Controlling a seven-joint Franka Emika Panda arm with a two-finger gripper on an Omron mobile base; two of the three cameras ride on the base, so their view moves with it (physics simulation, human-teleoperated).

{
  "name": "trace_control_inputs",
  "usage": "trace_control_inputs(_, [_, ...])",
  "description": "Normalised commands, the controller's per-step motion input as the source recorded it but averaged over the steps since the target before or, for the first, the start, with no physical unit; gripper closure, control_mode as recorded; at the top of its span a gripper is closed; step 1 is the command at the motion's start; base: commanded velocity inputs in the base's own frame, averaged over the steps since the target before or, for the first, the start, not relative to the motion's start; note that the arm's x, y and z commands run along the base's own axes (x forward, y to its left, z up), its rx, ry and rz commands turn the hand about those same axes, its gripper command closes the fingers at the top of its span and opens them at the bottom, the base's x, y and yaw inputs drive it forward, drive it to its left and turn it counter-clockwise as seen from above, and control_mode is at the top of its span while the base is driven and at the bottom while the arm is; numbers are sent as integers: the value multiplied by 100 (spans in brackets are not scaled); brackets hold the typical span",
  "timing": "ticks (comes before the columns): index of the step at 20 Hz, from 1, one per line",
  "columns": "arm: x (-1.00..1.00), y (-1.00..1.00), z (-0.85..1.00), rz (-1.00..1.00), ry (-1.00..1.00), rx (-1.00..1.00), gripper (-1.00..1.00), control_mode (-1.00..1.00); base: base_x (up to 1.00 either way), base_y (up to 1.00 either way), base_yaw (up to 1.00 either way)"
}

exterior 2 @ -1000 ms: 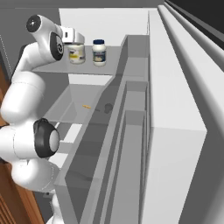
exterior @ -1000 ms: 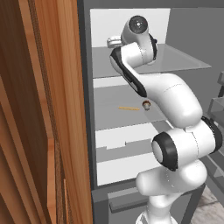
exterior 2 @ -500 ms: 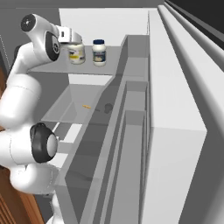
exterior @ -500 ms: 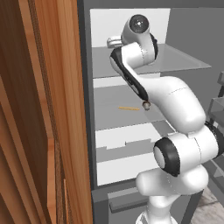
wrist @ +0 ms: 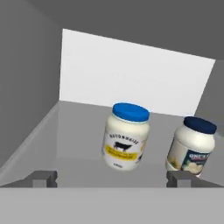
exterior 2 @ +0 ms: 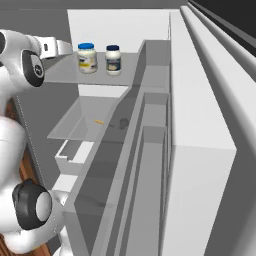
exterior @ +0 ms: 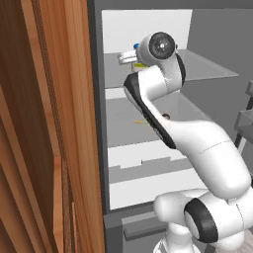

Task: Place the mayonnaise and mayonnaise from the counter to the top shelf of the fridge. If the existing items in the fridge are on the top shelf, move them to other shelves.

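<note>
Hand view is showing the gripper point(wrist: 111, 178) standing wide open and empty, drawing back from the two squat, glossy blue-lidded mayonnaise jars point(wrist: 126, 136) now resting side by side toward the front edge of the translucent top shelf point(exterior 2: 65, 75), suggesting placement is finishing.

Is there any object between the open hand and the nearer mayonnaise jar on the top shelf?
Nothing visible stands between them. In the hand view the hand is open and looks straight at the nearer mayonnaise jar across bare top shelf. The second jar stands beside it, apart, off to one side.
</note>
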Motion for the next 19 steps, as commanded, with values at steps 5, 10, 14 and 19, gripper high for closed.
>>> trace_control_inputs(5, [-100, 10, -12, 4, -25, 0, -100, -100, 0, 0, 0])
trace_control_inputs(10, [-100, 4, -13, 1, -22, 0, -100, -100, 0, 0, 0])
trace_control_inputs(14, [-100, 5, -19, 0, -12, 0, -100, -100, 0, 0, 0])
trace_control_inputs(19, [-100, 4, -21, 0, -10, 0, -100, -100, 0, 0, 0])
